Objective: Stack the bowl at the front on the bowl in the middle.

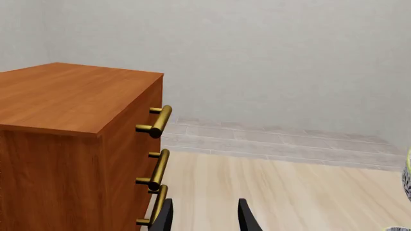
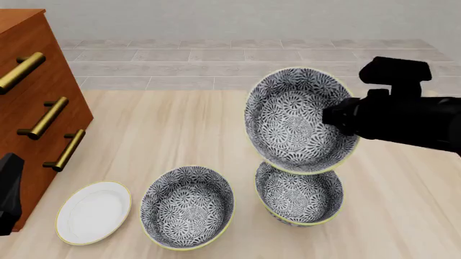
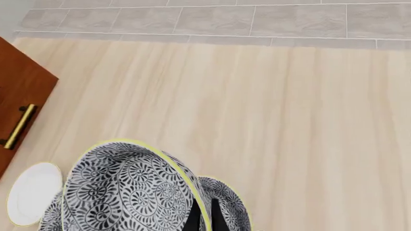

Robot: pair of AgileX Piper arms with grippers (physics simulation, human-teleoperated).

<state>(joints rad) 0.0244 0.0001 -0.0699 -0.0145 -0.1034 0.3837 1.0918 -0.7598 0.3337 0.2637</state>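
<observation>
Patterned bowl at the front (image 2: 299, 121) pinched in right hand (image 3: 204, 217), tilted above another bowl (image 2: 300, 195)

A pale wood tabletop (image 2: 165, 129) is bordered at its far edge by grey tiles (image 2: 216, 54), backed by a plain light wall (image 1: 270, 57). A reddish-brown cabinet (image 1: 57, 120) with brass handles (image 1: 157, 120) is set at the left.

three patterned bowls (image 2: 300, 120), one white plate (image 2: 93, 212), one wooden drawer cabinet (image 2: 32, 102), three brass handles (image 2: 43, 117)
</observation>
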